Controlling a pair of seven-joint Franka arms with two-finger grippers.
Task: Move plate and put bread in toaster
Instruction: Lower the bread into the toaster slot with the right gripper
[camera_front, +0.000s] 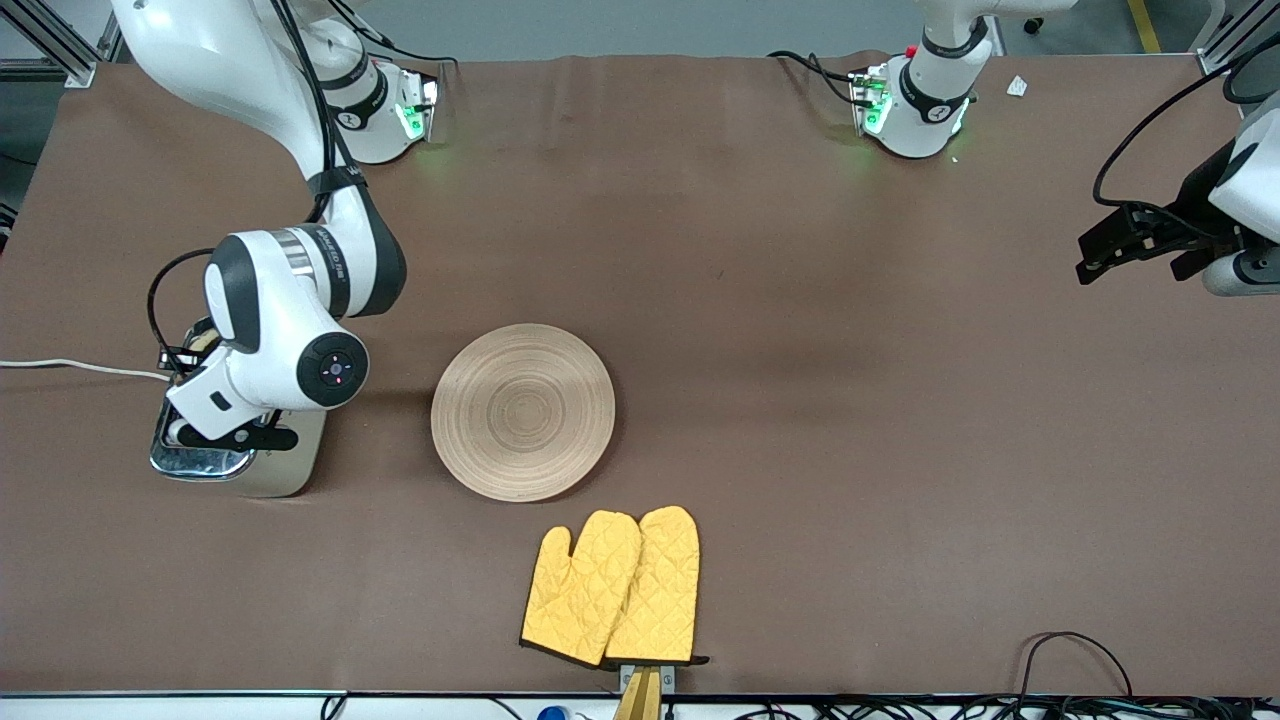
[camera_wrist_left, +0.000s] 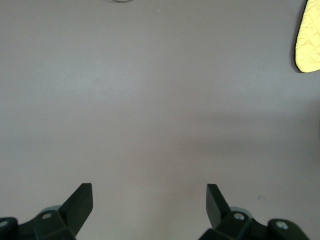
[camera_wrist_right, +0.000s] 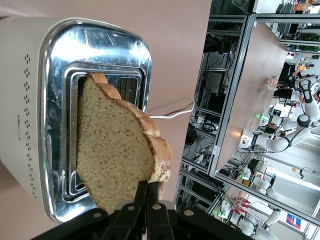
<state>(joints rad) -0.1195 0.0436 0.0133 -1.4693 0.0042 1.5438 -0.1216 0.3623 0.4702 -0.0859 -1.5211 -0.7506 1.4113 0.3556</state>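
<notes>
1. The right gripper (camera_wrist_right: 147, 197) is over the toaster (camera_front: 240, 462) at the right arm's end of the table. Its fingers are pinched tight on the edge of the bread (camera_wrist_right: 117, 152).
2. The bread is a speckled tan slice with a darker crust. It's standing on edge, partly down in one of the toaster's slots, with a good chunk poking out above the chrome top. In the front view the arm hides it.
3. The toaster has a shiny top and cream sides with a dotted pattern, and a white cord (camera_front: 80, 368) runs off it toward the table edge at the right arm's end.
4. The plate (camera_front: 523, 410) lies flat on the brown table (camera_front: 800, 400), beside the toaster on the side toward the left arm's end. It's near the toaster but not touching it. Nothing's on it, just the ring grooves.
5. A pair of yellow oven mitts (camera_front: 612, 588) lies nearer to the front camera than the plate, close to the table edge.
6. The left gripper (camera_front: 1130, 248) waits up in the air over the left arm's end of the table, well apart from everything. Its fingers (camera_wrist_left: 80, 202) are spread wide with nothing between them.
</notes>
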